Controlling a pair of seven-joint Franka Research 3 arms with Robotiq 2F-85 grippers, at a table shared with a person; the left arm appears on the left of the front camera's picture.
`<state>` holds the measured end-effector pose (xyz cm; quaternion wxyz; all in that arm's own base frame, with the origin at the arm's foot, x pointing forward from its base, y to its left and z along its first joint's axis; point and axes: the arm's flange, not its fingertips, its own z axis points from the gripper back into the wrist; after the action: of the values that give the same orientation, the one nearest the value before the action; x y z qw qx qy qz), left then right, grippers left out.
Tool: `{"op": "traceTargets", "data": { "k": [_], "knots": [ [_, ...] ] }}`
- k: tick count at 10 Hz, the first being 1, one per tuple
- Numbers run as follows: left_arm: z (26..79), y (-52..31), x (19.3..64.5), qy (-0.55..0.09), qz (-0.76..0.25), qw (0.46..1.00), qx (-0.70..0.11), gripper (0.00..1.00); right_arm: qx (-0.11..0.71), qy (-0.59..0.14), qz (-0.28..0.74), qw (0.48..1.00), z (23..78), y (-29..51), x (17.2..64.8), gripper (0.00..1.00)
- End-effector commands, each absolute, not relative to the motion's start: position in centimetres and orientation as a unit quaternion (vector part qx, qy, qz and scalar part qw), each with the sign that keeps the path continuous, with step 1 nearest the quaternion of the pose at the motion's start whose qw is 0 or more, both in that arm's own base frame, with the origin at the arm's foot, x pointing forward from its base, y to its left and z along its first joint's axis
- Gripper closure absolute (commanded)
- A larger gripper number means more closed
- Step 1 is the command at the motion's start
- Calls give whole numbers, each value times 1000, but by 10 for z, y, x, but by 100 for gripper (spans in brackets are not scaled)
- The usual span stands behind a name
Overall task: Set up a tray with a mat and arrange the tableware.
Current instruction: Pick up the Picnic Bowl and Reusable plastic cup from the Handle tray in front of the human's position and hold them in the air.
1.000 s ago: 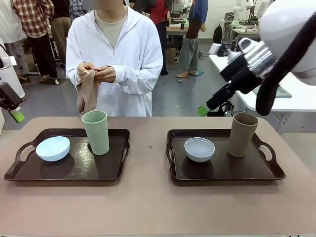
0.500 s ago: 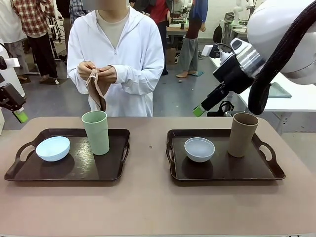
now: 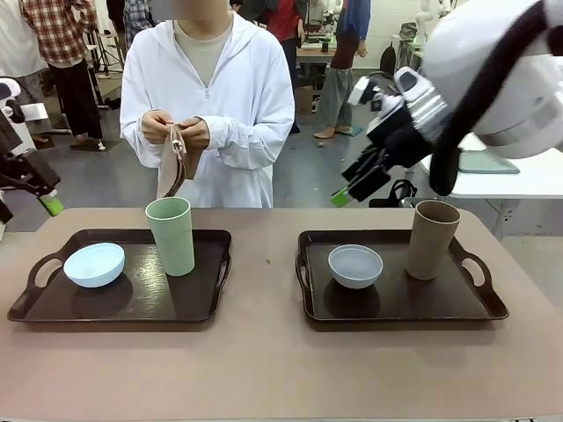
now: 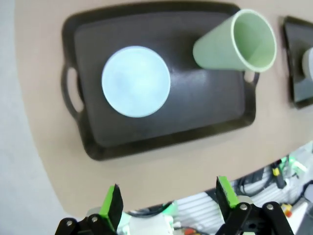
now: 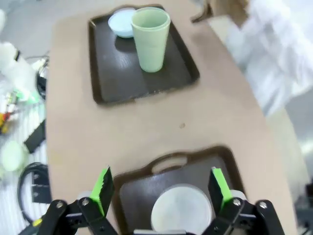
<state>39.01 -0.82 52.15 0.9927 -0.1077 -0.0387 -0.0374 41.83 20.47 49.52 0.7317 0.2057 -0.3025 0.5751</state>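
Two dark trays lie side by side on the tan worktop, their long sides running across it and their handles at the short ends. The left tray carries a light blue bowl and, just beside it, a pale green tumbler. The right tray carries a whitish-grey bowl and a tan tumbler nearer its right handle. Both tumblers stand upright, long axis vertical, mouths up and flaring slightly toward the rim, and both bowls sit mouth-up. Across the worktop a person's hands hold a folded tan mat, which hangs lengthwise at chest height, well apart from the trays. The left pincer hovers released high over the left tray, grasping nothing. The right pincer hangs released above the right tray's bowl, also empty. No mat lies under the tableware, so the step in hand appears to be getting the mat down first. Doing that well probably means lifting each tumbler by a squeeze across its wall, keeping it vertical, and setting the dishes aside. The mat could then be spread flat with its long side along the tray's. The arms would do best to keep high and clear of the person's hands.
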Motion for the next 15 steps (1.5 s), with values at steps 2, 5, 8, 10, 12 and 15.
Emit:
{"op": "traceTargets", "data": {
  "k": [2, 5, 8, 10, 12, 15],
  "knots": [
    [510, -6, 406, -49, 0, 995, -81, 0, 255, -329, 629, 657, 457, 269, 490, 0],
    [485, -5, 412, -43, 19, 997, -53, 0, 273, -313, 669, 616, 434, 325, 517, 0],
    [471, -11, 417, -53, 29, 998, -17, 0, 309, -273, 675, 612, 404, 374, 538, 0],
    [463, -16, 422, -61, 35, 998, 5, 0, 320, -241, 686, 608, 378, 405, 547, 0],
    [454, -20, 426, -56, 33, 998, 13, 0, 318, -217, 693, 610, 362, 428, 554, 0],
    [451, -22, 424, -61, 40, 997, 10, 0, 311, -207, 685, 625, 354, 454, 566, 0]
  ]
}}
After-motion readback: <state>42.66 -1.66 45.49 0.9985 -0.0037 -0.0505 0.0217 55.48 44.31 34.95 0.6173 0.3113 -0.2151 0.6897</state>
